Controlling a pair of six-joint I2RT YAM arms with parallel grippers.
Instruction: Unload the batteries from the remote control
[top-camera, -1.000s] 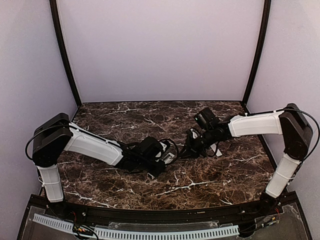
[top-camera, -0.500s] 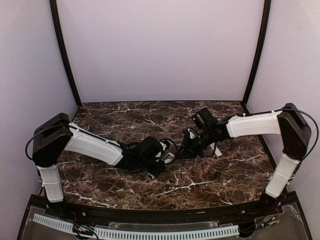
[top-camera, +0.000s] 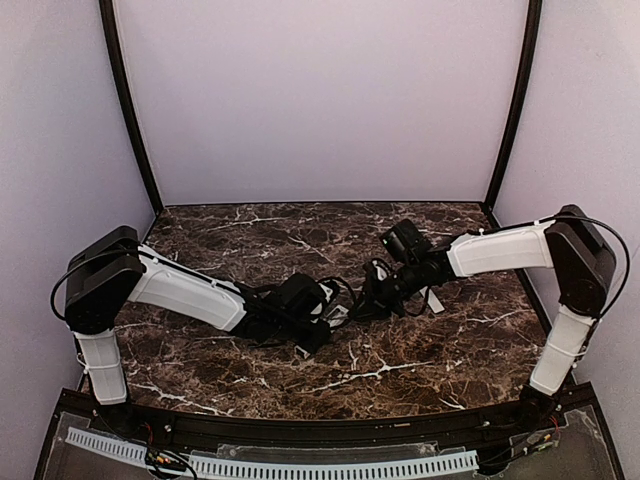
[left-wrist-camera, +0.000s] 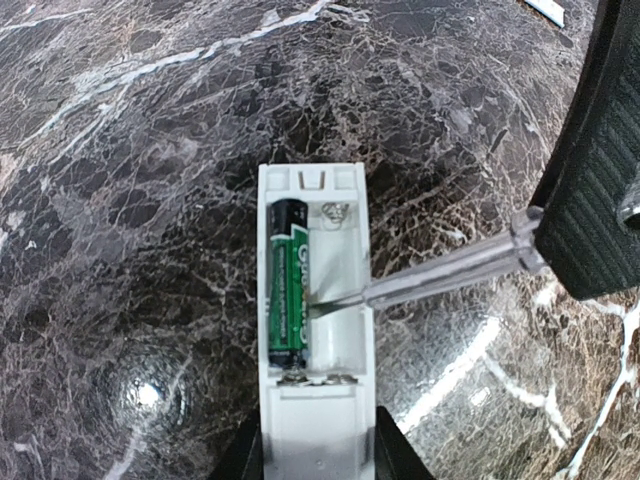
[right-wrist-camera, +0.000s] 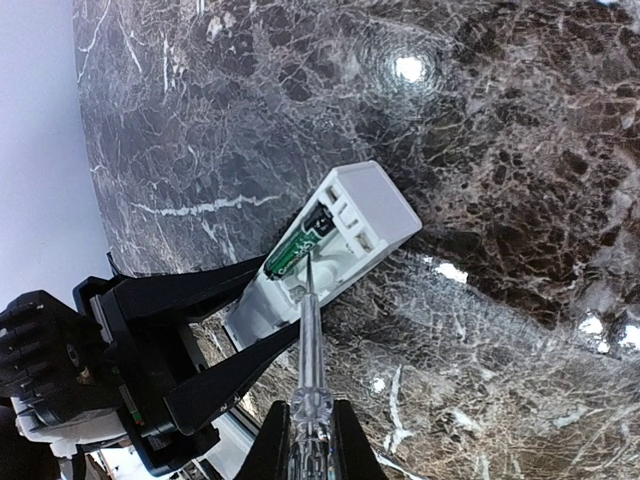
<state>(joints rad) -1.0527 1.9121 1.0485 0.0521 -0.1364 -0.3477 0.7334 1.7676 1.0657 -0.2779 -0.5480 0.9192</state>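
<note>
The white remote control (left-wrist-camera: 318, 405) lies back-up over the marble, its compartment uncovered. My left gripper (left-wrist-camera: 318, 458) is shut on its lower body, one black finger on each side. One green battery (left-wrist-camera: 290, 280) sits in the left slot; the right slot shows only its spring. My right gripper (right-wrist-camera: 310, 445) is shut on a clear-handled screwdriver (right-wrist-camera: 308, 340), whose tip rests in the compartment against the battery (right-wrist-camera: 293, 252). In the top view the two grippers (top-camera: 325, 312) (top-camera: 372, 298) meet at the table's middle.
A thin pale strip, the cover (top-camera: 433, 298), lies on the marble under the right forearm. Purple walls and two black posts (top-camera: 130, 110) close the table at the back and sides.
The right arm has edged a little to the left, bringing the screwdriver closer in toward the remote. The left arm and the remote have stayed still.
</note>
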